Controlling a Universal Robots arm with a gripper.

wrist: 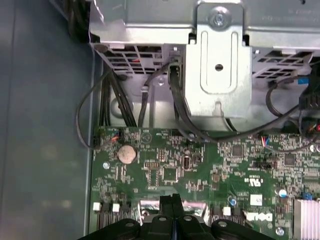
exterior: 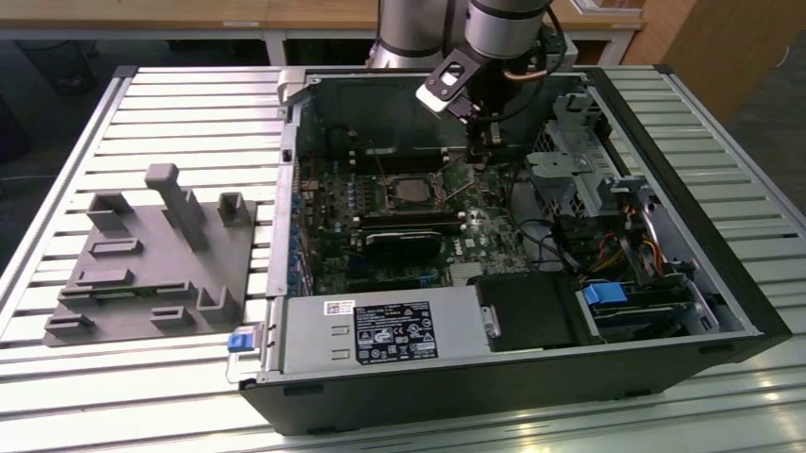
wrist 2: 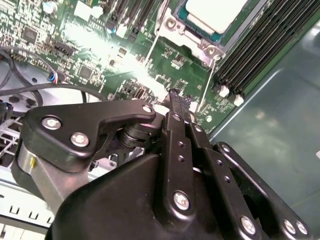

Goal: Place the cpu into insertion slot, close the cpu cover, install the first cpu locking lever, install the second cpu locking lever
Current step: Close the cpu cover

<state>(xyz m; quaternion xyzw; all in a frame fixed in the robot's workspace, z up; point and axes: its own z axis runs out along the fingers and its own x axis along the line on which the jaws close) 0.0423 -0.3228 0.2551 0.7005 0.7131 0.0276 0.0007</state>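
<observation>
your claw (exterior: pixel 482 160) hangs inside the open computer case (exterior: pixel 743 283), fingers pressed together with nothing visible between them, tips low over the motherboard (wrist: pixel 170 165). room is tight: in the exterior view the case's far wall stands just behind the arm, and the metal drive cage (exterior: pixel 567 170) crowds it on the exterior view's right. in the first wrist view that cage and a loop of black cables (wrist: pixel 82 120) sit just past the board's edge, with bare case floor beside it. the insertion slot (exterior: pixel 383 192) lies near the claw, toward the exterior view's left. in the second wrist view the cpu (wrist 2: pixel 216 11) sits in the slot, its pale top showing through the cpu cover (wrist 2: pixel 175 27), which lies flat around it. a thin locking lever (wrist 2: pixel 206 80) runs from the cover's corner toward the fingertips (wrist 2: pixel 175 97) and ends just beside them; whether they touch, you cannot tell. memory slots (wrist 2: pixel 260 45) run alongside, between the insertion slot and bare metal wall. outside the case, a grey fixture (exterior: pixel 151 255) rests on the slatted table (exterior: pixel 164 104), well apart.
</observation>
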